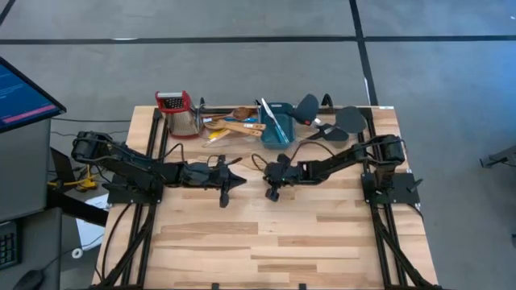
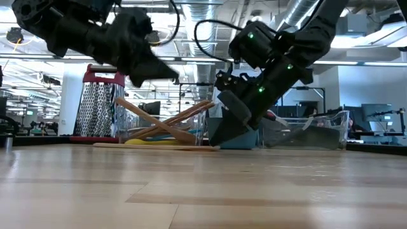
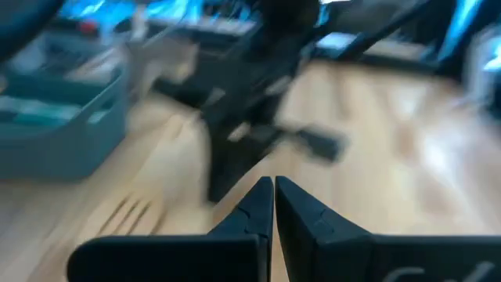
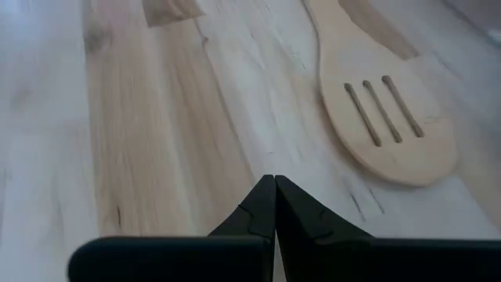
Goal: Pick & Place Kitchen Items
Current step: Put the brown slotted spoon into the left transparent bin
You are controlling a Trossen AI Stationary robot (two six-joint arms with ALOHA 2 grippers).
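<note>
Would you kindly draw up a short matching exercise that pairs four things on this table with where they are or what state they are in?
Things:
1. left gripper
2. box grater
3. teal tub
4. pale slotted spatula

Places or states:
A. stands upright at the far-left end of the row of items
B. lies flat on the wood just ahead of the right gripper
C. shut, holding nothing
D. far edge, middle, with utensils sticking out of it

Pairs: 1-C, 2-A, 3-D, 4-B
</note>
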